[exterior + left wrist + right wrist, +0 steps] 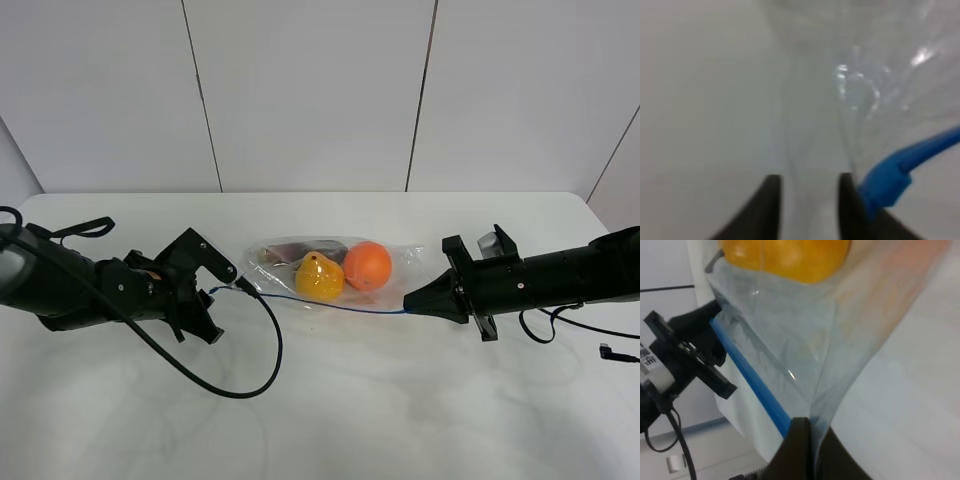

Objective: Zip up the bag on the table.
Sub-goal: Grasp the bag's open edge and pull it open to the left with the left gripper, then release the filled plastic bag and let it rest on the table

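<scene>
The clear bag [330, 270] lies mid-table [330, 420] with an orange, a yellow fruit and a dark item inside. Its blue zipper strip [330, 303] runs along the near edge. My left gripper [213, 293] is at the strip's left end. In the left wrist view its fingers [807, 192] stand slightly apart with clear plastic [875, 90] between and ahead of them, and the blue zipper end [885, 186] lies just outside one fingertip [850, 200]. My right gripper [408, 301] is shut on the bag's right corner [815, 405], where the blue strip [750, 372] ends at its fingers [806, 440].
A black cable [268, 360] loops from the left arm across the table in front of the bag. Another cable [560, 325] and a small connector [610, 350] lie by the right arm. A white panelled wall [320, 90] stands behind.
</scene>
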{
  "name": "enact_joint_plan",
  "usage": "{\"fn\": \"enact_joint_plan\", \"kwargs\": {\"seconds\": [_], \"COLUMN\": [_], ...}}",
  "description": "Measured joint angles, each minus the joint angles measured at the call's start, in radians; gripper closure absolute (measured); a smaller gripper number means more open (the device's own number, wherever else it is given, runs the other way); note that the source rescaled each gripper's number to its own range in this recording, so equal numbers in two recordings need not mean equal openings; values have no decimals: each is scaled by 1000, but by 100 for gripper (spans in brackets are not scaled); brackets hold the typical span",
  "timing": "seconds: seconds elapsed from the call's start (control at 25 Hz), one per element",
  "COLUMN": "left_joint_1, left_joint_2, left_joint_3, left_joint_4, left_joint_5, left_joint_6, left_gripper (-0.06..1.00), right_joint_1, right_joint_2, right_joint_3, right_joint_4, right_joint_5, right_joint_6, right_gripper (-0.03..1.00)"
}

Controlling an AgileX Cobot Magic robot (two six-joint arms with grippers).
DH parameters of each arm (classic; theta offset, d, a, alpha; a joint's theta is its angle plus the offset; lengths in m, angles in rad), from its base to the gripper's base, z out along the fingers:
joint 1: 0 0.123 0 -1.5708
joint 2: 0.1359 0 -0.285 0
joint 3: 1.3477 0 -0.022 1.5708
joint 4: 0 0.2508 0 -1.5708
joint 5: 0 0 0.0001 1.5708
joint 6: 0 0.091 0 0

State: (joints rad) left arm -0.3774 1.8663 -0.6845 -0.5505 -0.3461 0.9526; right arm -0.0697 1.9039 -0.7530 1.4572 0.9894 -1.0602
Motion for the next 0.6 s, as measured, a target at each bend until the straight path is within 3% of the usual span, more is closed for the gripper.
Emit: {"fn": "enact_joint_plan", "kwargs": {"seconds": [0.08,0.16,0.28,0.6], "left_joint_1": [0,0,0,0], "left_joint_2": [0,0,0,-26], "left_joint_3": [0,0,0,1], "left_joint_4": [-9,-35,-106,-382], "left_joint_5": [-7,-18,-41,-34], "left_joint_6": [0,0,0,0], "left_gripper": [26,15,9,8], "right_joint_1": [0,0,0,0], "right_joint_2": [0,0,0,0], "right_joint_3": [0,0,0,0], "right_joint_4": [-2,-4,-13,-23], "right_joint_5": [-2,-2,-2,-6], "right_joint_6": [0,0,0,-4], "right_gripper": [97,97,97,97]}}
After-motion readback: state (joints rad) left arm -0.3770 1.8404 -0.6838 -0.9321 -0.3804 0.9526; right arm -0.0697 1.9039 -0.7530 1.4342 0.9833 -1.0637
